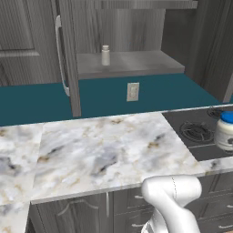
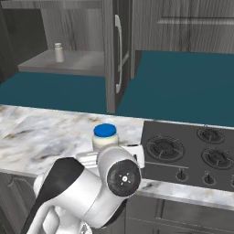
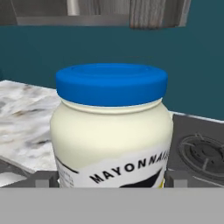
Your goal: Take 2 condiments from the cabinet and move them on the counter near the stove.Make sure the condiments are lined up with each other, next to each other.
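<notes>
A squat cream-white jar (image 3: 111, 131) with a blue lid and a mayonnaise label fills the hand view. My gripper (image 3: 109, 179) is shut on it, one dark fingertip (image 3: 46, 179) against each side low down. In the base views the jar (image 2: 105, 135) (image 1: 225, 131) hangs upright, well above the marble counter (image 1: 100, 150), by the left edge of the black stove (image 2: 192, 151). The slim pale shaker (image 1: 105, 55) (image 2: 59, 52) stands on the shelf of the open cabinet (image 1: 136, 63).
The cabinet door (image 1: 68, 59) stands open edge-on over the counter, its silver bar handle (image 1: 60, 54) facing left. A wall socket (image 1: 132, 91) sits on the teal backsplash. Grey drawers (image 1: 132, 205) run under the counter.
</notes>
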